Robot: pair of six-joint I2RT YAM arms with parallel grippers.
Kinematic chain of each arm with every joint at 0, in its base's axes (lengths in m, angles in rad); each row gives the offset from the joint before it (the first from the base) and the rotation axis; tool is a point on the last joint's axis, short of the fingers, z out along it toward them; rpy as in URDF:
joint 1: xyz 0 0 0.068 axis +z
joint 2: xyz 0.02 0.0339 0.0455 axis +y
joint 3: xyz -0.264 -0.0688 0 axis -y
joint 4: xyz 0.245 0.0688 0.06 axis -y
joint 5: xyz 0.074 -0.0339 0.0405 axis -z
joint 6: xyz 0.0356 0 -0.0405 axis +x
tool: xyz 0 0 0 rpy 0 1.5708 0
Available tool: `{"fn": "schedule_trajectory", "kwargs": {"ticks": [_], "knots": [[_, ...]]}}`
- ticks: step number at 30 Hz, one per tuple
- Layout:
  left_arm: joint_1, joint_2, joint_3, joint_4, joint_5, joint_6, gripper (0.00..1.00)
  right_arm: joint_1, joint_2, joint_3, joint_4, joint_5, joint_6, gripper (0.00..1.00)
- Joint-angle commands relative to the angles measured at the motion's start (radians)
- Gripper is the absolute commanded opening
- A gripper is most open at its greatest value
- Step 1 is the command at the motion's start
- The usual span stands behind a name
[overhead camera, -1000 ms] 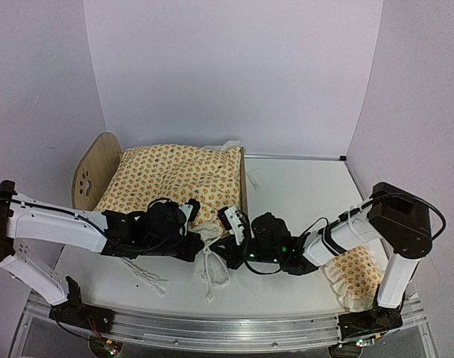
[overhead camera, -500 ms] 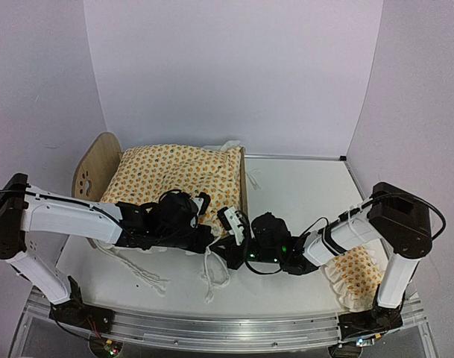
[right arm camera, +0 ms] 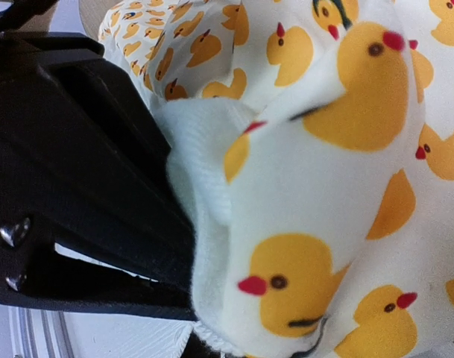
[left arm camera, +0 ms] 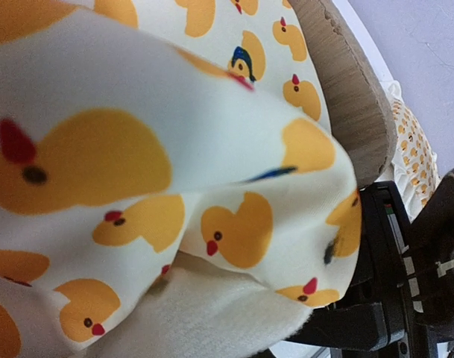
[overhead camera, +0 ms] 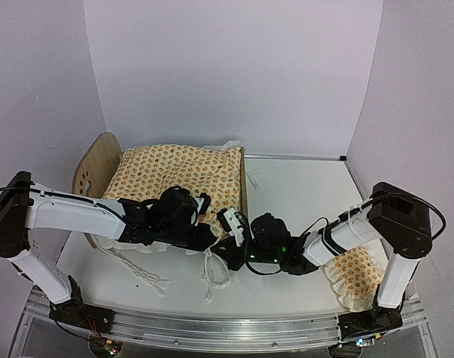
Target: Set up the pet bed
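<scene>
Pet bed (overhead camera: 98,165): small light-wood frame with rounded end boards, at the back left of the white tabletop (overhead camera: 301,186). A paw-print cutout shows in the far-left end board. The other end board stands about mid-table, just beyond my two grippers.

White quilt printed with yellow ducks (overhead camera: 174,173): spread over the bed from board to board, covering its top. The near right corner hangs off the frame toward me, bunched where my grippers meet.

My right gripper (overhead camera: 231,224): reaches in low from the right with the arm stretched across the table. Its tip is at that near corner, beside the end board. The jaws are clamped tight on a white tie string at the quilt's corner. The wrist view shows the duck print and its plain white fleecy underside lying against my black left gripper.

My left gripper (overhead camera: 202,211): comes in from the left over the quilt's near edge, tip just beside the right gripper. Duck fabric fills the wrist view and hides my own fingers. I cannot tell whether this one is gripping or has let go.

Small matching duck-print pillow with a white ruffle (overhead camera: 355,274): on the table at the near right, partly under my right arm, well apart from the bed.

Loose white strings (overhead camera: 212,274): trailing on the tabletop in front of the bed, nearer me than both grippers.
</scene>
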Motion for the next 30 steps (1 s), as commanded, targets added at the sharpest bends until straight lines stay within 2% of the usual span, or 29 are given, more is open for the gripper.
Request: {"fn": "schedule_trajectory", "kwargs": {"ticks": [1, 2, 4, 13, 19, 22, 25, 30], "knots": [[0.006, -0.040, -0.009, 0.030, 0.073, -0.033, 0.09, -0.014, -0.033, 0.031, 0.020, 0.103, 0.034, 0.00], [0.006, -0.044, -0.013, 0.031, 0.076, -0.036, 0.09, -0.014, -0.036, 0.029, 0.001, 0.174, 0.055, 0.00], [0.006, -0.043, -0.017, 0.033, 0.076, -0.044, 0.09, -0.014, -0.035, 0.020, 0.007, 0.212, 0.095, 0.00], [0.033, -0.072, -0.071, 0.083, 0.020, -0.071, 0.08, -0.015, 0.068, -0.022, 0.384, 0.074, 0.030, 0.00], [0.042, -0.158, -0.118, 0.122, 0.035, -0.042, 0.08, -0.019, 0.082, -0.025, 0.402, 0.051, -0.002, 0.00], [0.042, -0.212, -0.163, 0.180, 0.072, -0.013, 0.12, -0.029, 0.085, -0.041, 0.425, 0.018, -0.015, 0.00], [0.044, -0.213, -0.143, 0.139, 0.023, -0.001, 0.15, -0.044, 0.106, -0.034, 0.440, -0.070, -0.056, 0.00], [0.046, -0.174, -0.096, 0.108, 0.023, 0.027, 0.14, -0.080, 0.109, -0.010, 0.444, -0.205, -0.117, 0.00]]}}
